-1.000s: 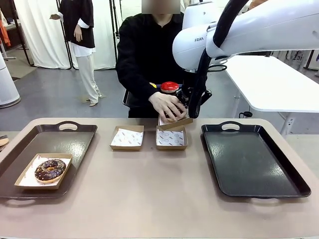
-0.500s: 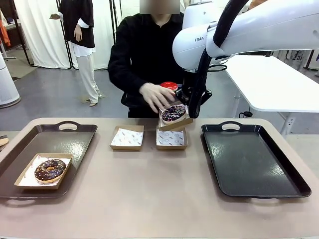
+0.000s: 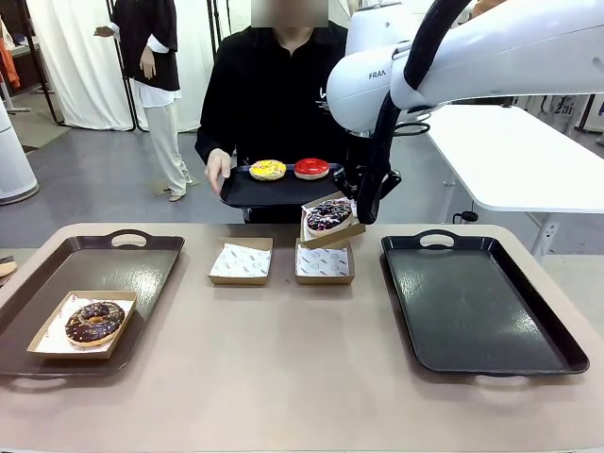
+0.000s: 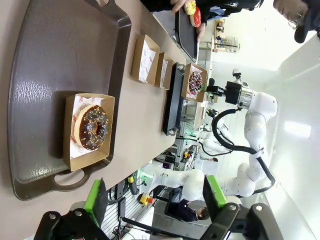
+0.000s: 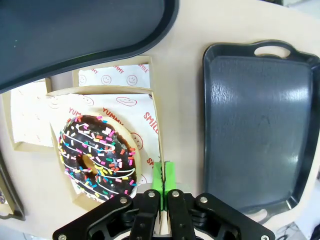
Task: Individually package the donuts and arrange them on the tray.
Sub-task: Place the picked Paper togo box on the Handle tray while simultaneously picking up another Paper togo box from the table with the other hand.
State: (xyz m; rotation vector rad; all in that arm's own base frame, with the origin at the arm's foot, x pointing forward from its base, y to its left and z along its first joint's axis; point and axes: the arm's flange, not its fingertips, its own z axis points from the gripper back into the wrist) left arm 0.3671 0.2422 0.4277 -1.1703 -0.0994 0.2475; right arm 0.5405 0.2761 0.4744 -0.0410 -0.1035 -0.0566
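front view
right claw [image 3: 357, 213]: is clenching on the right-hand wall of a cardboard box [image 3: 332, 232], holding it tilted in the air above the table [image 3: 283, 377].
sprinkled donut [image 3: 328, 214]: is lying in that box, just left of the claw's fingers.
empty boxes: two paper-lined ones are sitting on the table, one right beneath the held box [image 3: 324, 262], the other further to the claw's left [image 3: 241, 261].
person's tray [image 3: 274, 192]: a person is holding it beyond the claw and to its left, and it is carrying a yellow-iced donut [image 3: 268, 170] and a red-iced donut [image 3: 311, 168].
black tray [image 3: 477, 302]: is lying on the table, lower and to the claw's right.
brown tray [image 3: 113, 260]: is lying far to the claw's left and is carrying a second box [image 3: 57, 330] with a chocolate-glazed donut [image 3: 94, 323].

left wrist view
left claw [image 4: 155, 200]: is standing released, green pads spread wide, nothing between them.
chocolate-glazed donut: is sitting in its box on the brown tray, just ahead of the claw's fingertips.

right wrist view
right claw: is pressing both fingers together on the box's thin wall.
sprinkled donut: is resting on the printed paper, immediately left of the fingers.
black tray: is lying below, to the claw's right.
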